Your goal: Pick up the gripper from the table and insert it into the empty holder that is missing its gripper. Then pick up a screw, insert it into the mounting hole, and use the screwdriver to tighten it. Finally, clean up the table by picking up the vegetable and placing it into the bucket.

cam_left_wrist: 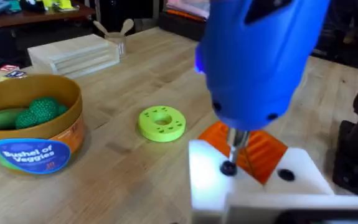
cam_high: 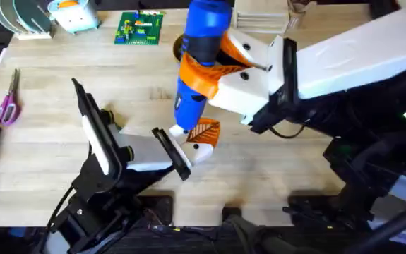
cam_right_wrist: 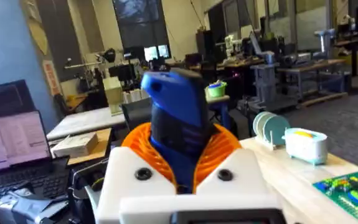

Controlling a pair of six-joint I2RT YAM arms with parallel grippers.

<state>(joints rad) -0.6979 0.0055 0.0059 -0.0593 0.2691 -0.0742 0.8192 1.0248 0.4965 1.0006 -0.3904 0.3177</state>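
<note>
Two orange pads of your right pincer [cam_high: 220, 67] pinch the blue screwdriver [cam_high: 199, 56], tip down. Its bit meets a dark screw [cam_left_wrist: 228, 168] in the mounting hole of the white holder [cam_left_wrist: 253, 186], with the orange ribbed gripper [cam_left_wrist: 259, 152] seated just behind. Your left pincer [cam_high: 188, 152], at that holder, is pressed together. Farther off on the surface [cam_high: 47, 141], a green disc [cam_left_wrist: 161, 122] lies near the bucket [cam_left_wrist: 32, 134], which holds green vegetables [cam_left_wrist: 23, 114].

My right pincer [cam_right_wrist: 182, 168] clamps the blue screwdriver [cam_right_wrist: 177, 121] upright between orange pads [cam_right_wrist: 144, 149], above the table [cam_right_wrist: 291, 171].
</note>
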